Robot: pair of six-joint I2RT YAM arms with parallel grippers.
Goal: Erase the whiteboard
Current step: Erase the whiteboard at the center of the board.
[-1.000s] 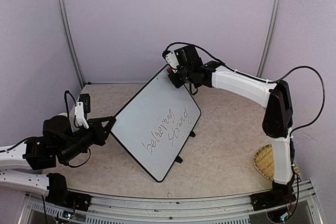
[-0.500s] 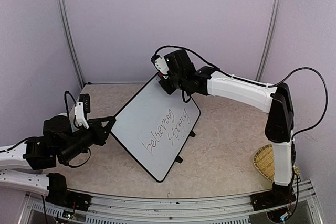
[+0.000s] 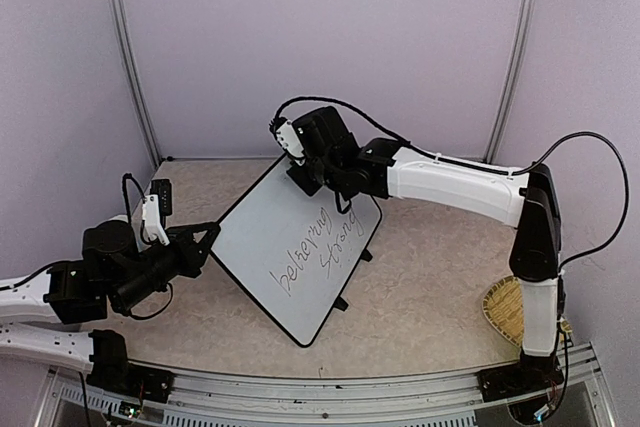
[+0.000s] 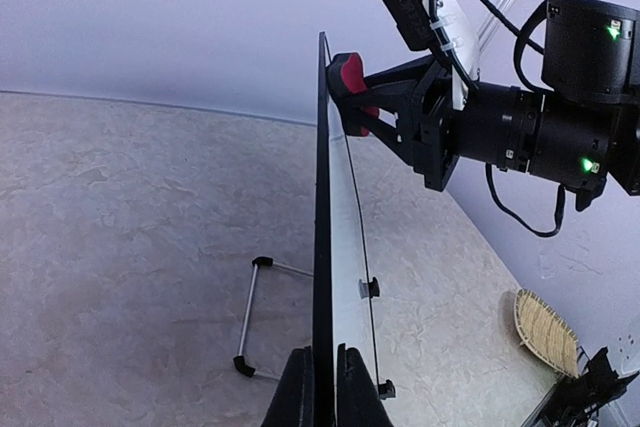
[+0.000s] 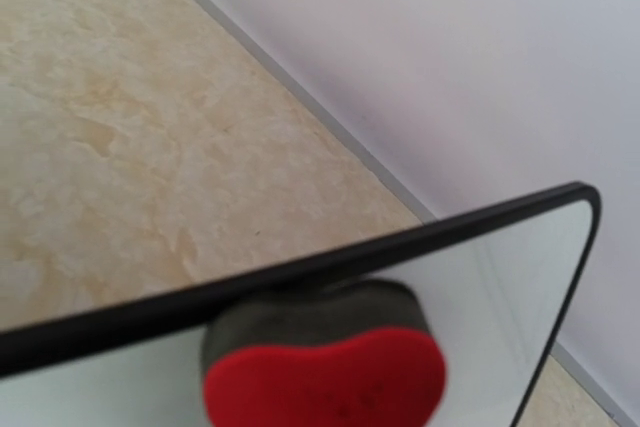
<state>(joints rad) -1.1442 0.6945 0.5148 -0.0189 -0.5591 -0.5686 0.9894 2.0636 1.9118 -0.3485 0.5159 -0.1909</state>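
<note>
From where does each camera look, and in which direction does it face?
Top external: above and behind, facing down at the whiteboard; both arms show.
Left wrist: looks along the board's edge; left hand shut on it.
Right wrist: faces the board's upper corner and the red eraser; own fingers unseen.
Shared: both wrist views show the eraser.

One whiteboard is standing on the tabletop, carrying two handwritten words and resting on two small black feet. One red eraser and one wire stand are showing beside it. One woven basket is sitting at the right edge, and two robot arms are sharing the tabletop.
</note>
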